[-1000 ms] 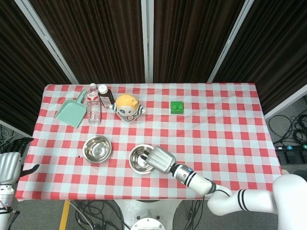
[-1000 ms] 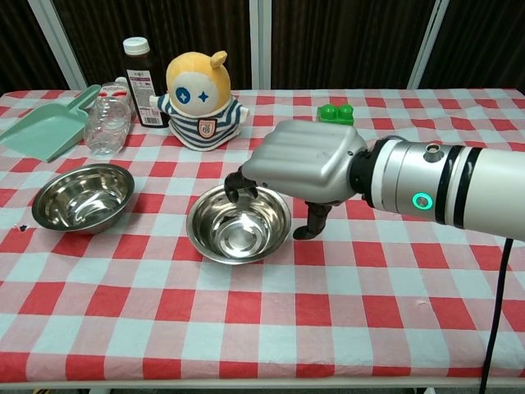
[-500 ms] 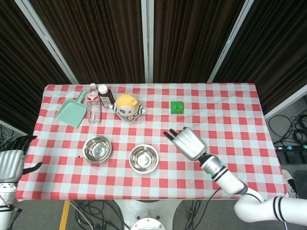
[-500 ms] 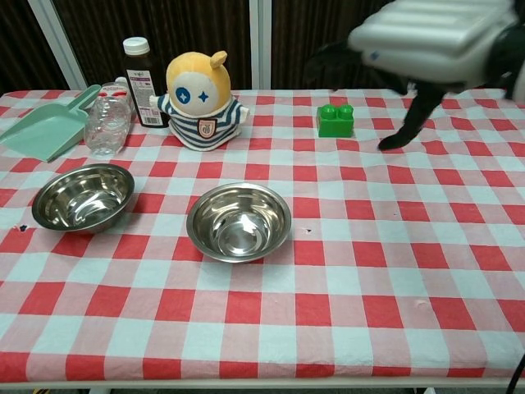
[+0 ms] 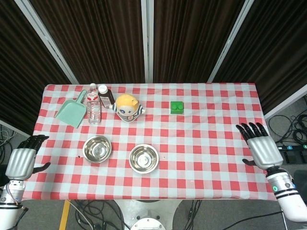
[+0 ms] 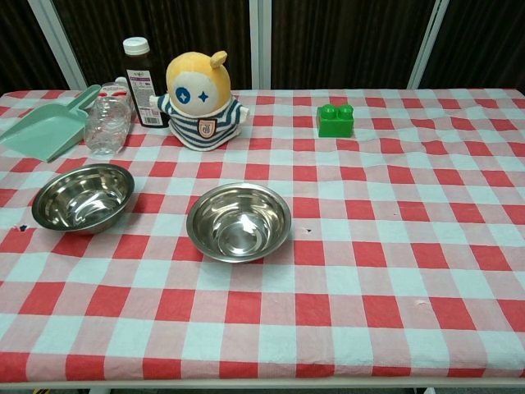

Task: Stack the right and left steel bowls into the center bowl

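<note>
Dark curtains hang behind the desk, which is covered by a red-and-white checked cloth. Two steel bowls sit upright near the front edge. The center bowl is roughly in the middle of the desk's width; whether another bowl is nested inside it I cannot tell from either view. The left bowl stands on its own beside it, a gap of cloth between them, not stacked.

Along the back of the desk, from the left, lie a pale green dustpan, a clear plastic water bottle and a dark bottle with a white cap standing just beside each other, then a yellow plush toy in a striped shirt. A green toy brick sits apart from them, further right.

Both arms are held off the desk at its sides and show only in the head view. The left robot hand hangs over the left edge, fingers spread, holding nothing. The right robot hand is over the right edge, its dark fingertips fanned apart and pointing away from the robot, also released and empty. Neither touches a bowl or the cloth.
</note>
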